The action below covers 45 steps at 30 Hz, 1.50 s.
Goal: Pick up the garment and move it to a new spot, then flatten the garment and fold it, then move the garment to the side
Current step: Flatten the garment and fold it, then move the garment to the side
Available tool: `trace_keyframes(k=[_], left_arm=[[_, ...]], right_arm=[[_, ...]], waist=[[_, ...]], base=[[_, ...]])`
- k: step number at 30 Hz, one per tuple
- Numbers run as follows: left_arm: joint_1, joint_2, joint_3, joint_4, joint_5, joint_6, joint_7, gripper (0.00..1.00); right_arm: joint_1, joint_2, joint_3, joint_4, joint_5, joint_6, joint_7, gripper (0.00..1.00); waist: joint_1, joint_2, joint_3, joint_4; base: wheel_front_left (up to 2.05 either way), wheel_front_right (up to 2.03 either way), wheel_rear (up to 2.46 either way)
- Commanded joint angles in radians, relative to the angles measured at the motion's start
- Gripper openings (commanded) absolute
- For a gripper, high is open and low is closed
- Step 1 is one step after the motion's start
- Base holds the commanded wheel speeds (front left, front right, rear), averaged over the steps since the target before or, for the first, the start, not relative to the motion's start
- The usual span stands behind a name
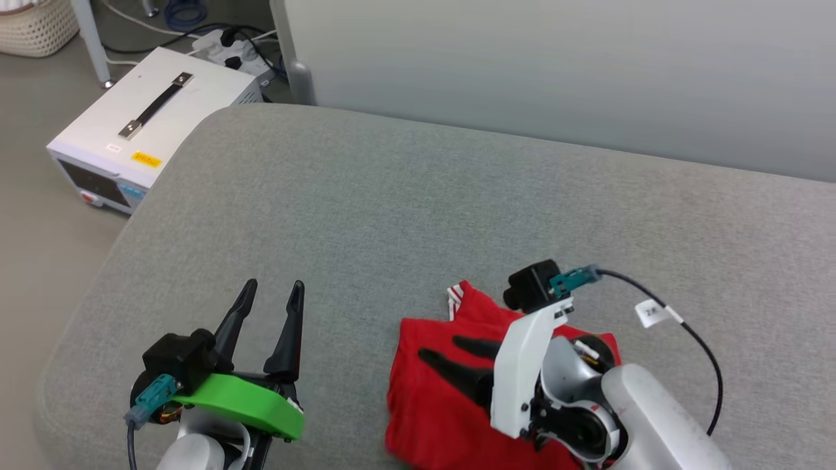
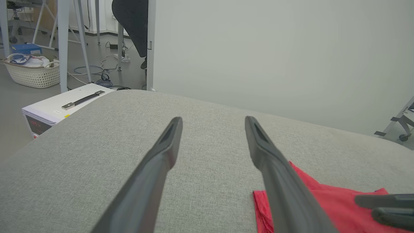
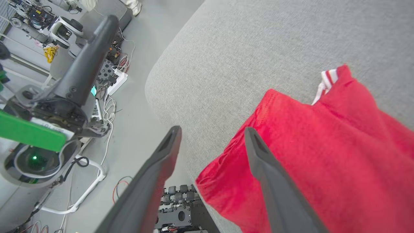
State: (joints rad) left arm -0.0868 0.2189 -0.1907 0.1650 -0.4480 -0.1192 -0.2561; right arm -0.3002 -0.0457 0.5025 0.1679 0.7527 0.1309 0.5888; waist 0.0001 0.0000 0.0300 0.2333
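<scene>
While the folded red jersey garment (image 1: pixel 444 405) with striped trim lies at the near edge of the grey fabric surface (image 1: pixel 392 209), the right gripper (image 1: pixel 439 348) hovers above it, jaws spread, empty; the left gripper (image 1: pixel 274 285) stands open alongside. Risk: its overhanging corner may drag it off.

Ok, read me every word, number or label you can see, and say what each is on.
"2" and an unclear second character: white tag on the right arm's cable.
Yellow sticker on the white box: too blurred to read.
Red digits on the box's front: too small to read.
The garment: no print visible.
</scene>
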Motion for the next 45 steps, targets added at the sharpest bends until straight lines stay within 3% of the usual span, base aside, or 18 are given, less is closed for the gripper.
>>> trace_keyframes(k=[1,6,10,19,24,27,35,45], left_arm=[[-0.004,0.003,-0.001,-0.003,0.005,-0.003,-0.006,1.00],[0.002,0.002,-0.004,-0.016,0.000,-0.001,-0.006,1.00],[0.005,0.000,-0.001,-0.028,-0.001,0.001,-0.006,1.00],[0.002,-0.018,0.021,-0.058,0.016,0.004,-0.006,1.00],[0.003,-0.032,0.030,-0.065,0.027,0.001,-0.006,1.00],[0.007,-0.037,0.037,-0.066,0.034,-0.001,-0.006,1.00],[0.032,-0.067,0.068,-0.106,0.070,-0.007,-0.006,1.00],[0.071,-0.092,0.083,-0.112,0.124,-0.011,-0.006,1.00]], right_arm=[[-0.021,-0.005,-0.019,-0.012,-0.028,0.000,0.008,1.00],[-0.030,-0.032,-0.124,-0.068,-0.120,0.000,0.019,1.00],[-0.045,-0.114,-0.197,-0.119,-0.204,0.000,-0.033,1.00],[-0.032,-0.341,-0.263,-0.196,-0.339,0.000,-0.279,1.00],[0.038,-0.408,-0.318,-0.219,-0.401,0.000,-0.415,1.00],[0.104,-0.387,-0.387,-0.237,-0.427,0.000,-0.491,1.00],[0.286,-0.253,-0.529,-0.276,-0.479,0.000,-0.711,1.00],[0.380,-0.122,-0.538,-0.250,-0.529,0.000,-0.802,1.00]], waist=[[-0.0001,0.0000,-0.019,-0.023],[-0.0001,0.0000,-0.030,-0.055],[-0.0001,0.0000,-0.030,-0.080],[-0.0001,0.0000,-0.013,-0.133],[-0.0001,0.0000,-0.001,-0.146],[-0.0001,0.0000,0.003,-0.150],[-0.0001,0.0000,0.022,-0.159],[-0.0001,0.0000,0.027,-0.162]], base=[[0.00,0.00,0.00],[0.00,0.00,0.00],[0.00,0.00,0.00],[0.00,0.00,0.00],[0.00,0.00,0.00],[0.00,0.00,0.00],[0.00,0.00,0.00],[0.00,0.00,0.00]])
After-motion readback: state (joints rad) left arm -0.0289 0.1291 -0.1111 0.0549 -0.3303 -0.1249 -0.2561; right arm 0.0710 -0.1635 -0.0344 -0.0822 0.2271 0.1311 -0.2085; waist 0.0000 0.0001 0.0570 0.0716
